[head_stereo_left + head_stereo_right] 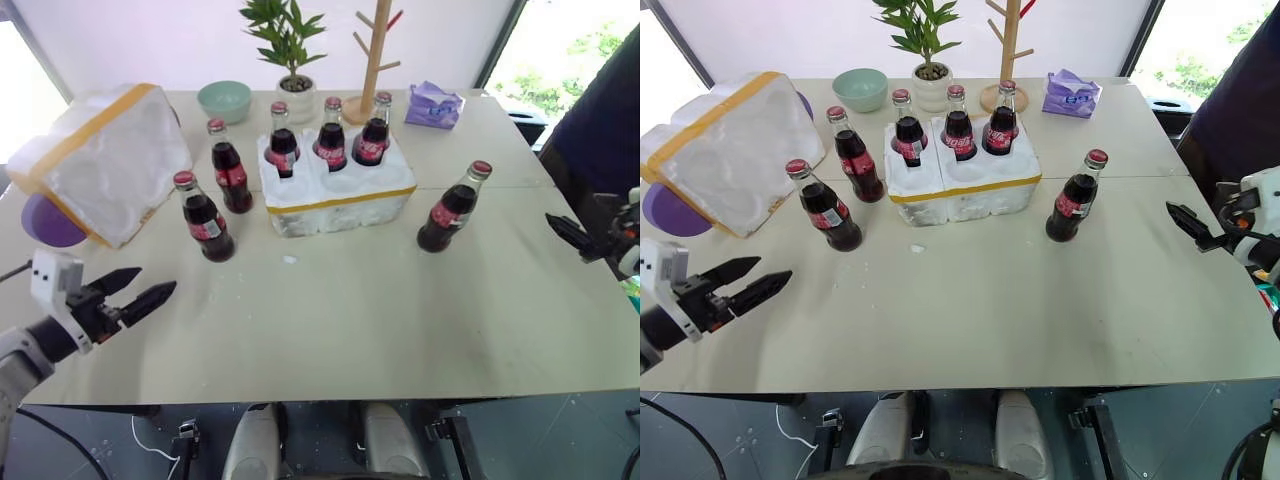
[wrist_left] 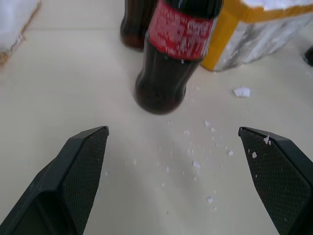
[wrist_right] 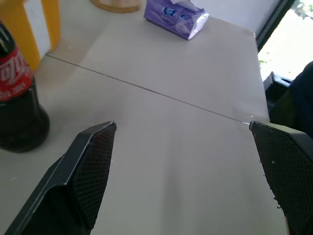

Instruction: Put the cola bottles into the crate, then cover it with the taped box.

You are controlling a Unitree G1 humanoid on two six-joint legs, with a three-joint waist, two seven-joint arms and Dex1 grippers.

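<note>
Left eye view: left claw (image 1: 140, 292), spread empty at lower left, nearest upright cola bottle (image 1: 204, 218) just up-right of it.

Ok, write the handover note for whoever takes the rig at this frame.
Left hand open, empty, low over the near left of the table. Right hand open, empty, at the right edge.
Done: three cola bottles stand in the back wells of the crate.
Left: two bottles left of the crate, one bottle to its right; front wells free. The taped box lies tilted at far left, not yet on the crate.
</note>
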